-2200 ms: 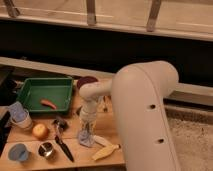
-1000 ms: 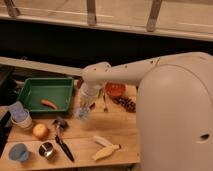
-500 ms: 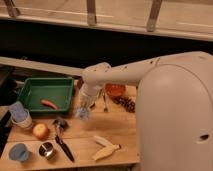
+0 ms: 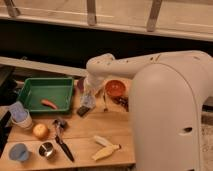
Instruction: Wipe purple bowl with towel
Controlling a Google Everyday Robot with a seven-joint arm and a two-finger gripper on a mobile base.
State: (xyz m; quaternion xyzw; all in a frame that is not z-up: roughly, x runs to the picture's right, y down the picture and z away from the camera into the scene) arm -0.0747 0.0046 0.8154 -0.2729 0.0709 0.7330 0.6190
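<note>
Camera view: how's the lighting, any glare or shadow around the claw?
Camera view: warm, dim light; the pale arm is the brightest part, with no hard glare. Camera view: the claw hangs over the table between the tray and the orange bowl; the purple bowl sits shaded, mostly hidden behind it.

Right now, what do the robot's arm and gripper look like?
The arm is smooth, off-white and rounded: a bulky shell narrowing into a tube that ends in a domed joint. No cables or markings show. The gripper, pale and slimmer, sits just right of the green tray.
</note>
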